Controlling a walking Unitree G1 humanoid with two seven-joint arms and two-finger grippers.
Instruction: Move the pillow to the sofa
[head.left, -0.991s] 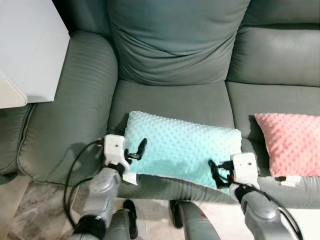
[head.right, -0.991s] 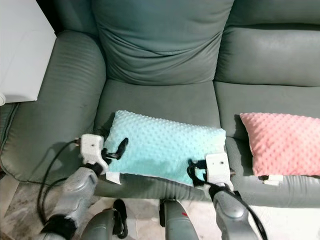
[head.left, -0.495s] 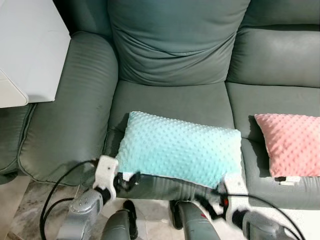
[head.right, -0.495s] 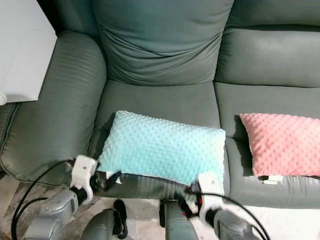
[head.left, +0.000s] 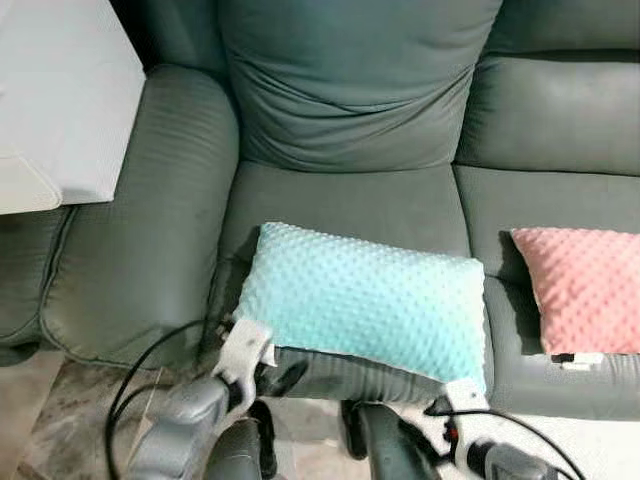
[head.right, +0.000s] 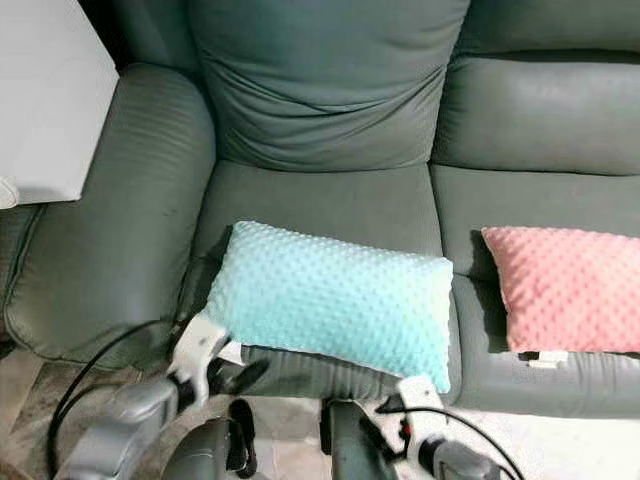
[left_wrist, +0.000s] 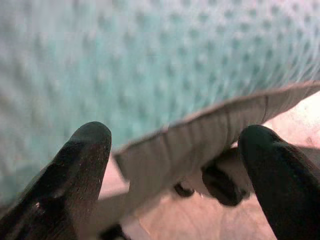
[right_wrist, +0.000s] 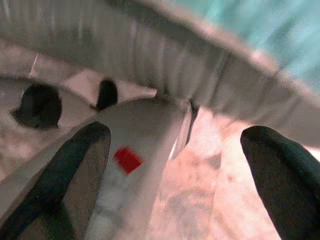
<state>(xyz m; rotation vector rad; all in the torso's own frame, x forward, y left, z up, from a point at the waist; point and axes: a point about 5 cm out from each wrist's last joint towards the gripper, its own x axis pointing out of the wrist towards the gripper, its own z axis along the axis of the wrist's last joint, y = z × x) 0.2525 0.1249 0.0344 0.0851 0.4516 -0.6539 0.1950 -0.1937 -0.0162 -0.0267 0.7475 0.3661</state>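
Two pillows (head.left: 365, 300) on sofa (head.left: 350, 100)

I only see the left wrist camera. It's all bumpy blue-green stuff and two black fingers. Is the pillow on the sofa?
Observer: Yes. The teal pillow lies flat on the grey sofa, on the seat next to the armrest, and it reaches the seat's front edge.
Operator: Is anything else on the sofa?
Observer: A pink pillow lies on the next seat to the robot's right, apart from the teal one.
Operator: Where's my other hand?
Observer: The right gripper is low in front of the sofa, under the teal pillow's right front corner. Its jaws are open and hold nothing.
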